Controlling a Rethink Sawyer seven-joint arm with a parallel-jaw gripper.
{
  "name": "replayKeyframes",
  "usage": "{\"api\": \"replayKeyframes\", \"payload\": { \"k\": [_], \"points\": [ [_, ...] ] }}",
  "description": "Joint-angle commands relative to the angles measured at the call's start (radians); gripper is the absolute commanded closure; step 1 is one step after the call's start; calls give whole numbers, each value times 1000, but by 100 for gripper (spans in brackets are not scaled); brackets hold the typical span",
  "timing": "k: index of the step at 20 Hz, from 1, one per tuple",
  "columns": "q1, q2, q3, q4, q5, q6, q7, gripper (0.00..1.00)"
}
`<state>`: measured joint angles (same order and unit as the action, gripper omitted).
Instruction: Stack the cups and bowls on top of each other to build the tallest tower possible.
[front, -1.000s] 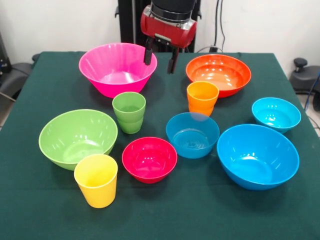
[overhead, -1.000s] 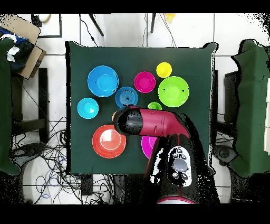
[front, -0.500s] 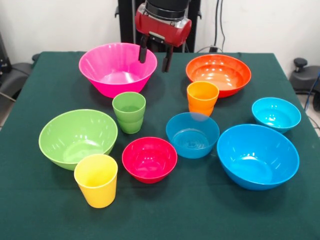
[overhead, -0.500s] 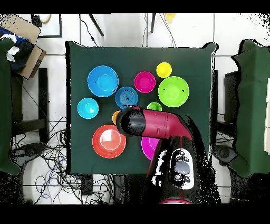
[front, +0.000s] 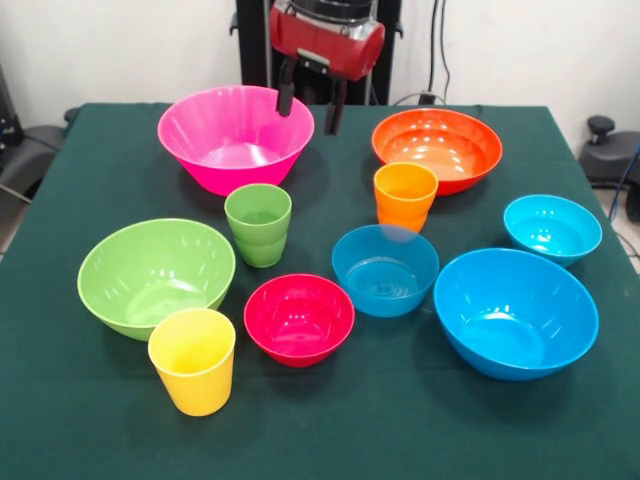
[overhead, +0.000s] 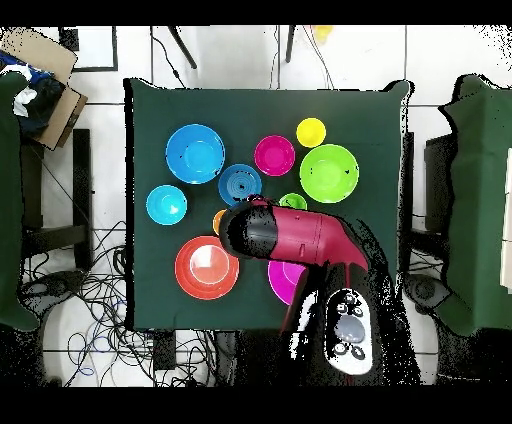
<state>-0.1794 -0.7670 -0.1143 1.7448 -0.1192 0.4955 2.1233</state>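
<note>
My gripper (front: 311, 110) hangs open and empty above the table's far side, between the large pink bowl (front: 235, 135) and the large orange bowl (front: 437, 148). All cups and bowls stand apart on the green table. The orange cup (front: 405, 195) and green cup (front: 258, 223) are in the middle. The yellow cup (front: 192, 360) is at the front left. The light green bowl (front: 156, 275), red bowl (front: 299, 318), small blue bowl (front: 385, 268), cyan bowl (front: 552, 228) and large blue bowl (front: 515, 312) lie across the front. In the overhead view my arm (overhead: 290, 235) hides the gripper and part of the pink bowl (overhead: 283, 280).
The green table (front: 90, 440) is flanked by dark equipment (overhead: 470, 200) on both sides. A cardboard box (overhead: 40, 75) sits on the floor beyond one corner, with cables (overhead: 90, 280) beside the table. Bare cloth lies along the front edge.
My gripper has risen a little and drifted toward the pink bowl's side, still open. The cups and bowls have not moved.
</note>
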Motion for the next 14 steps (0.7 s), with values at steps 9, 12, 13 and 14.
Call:
{"api": "replayKeyframes", "payload": {
  "k": [9,12,13,14],
  "points": [
    [6,-129,26,33,33,232,46,0],
    [6,-150,25,37,31,256,44,0],
    [9,-156,25,38,31,264,46,0],
    [9,-161,24,37,30,273,44,0]
  ]
}}
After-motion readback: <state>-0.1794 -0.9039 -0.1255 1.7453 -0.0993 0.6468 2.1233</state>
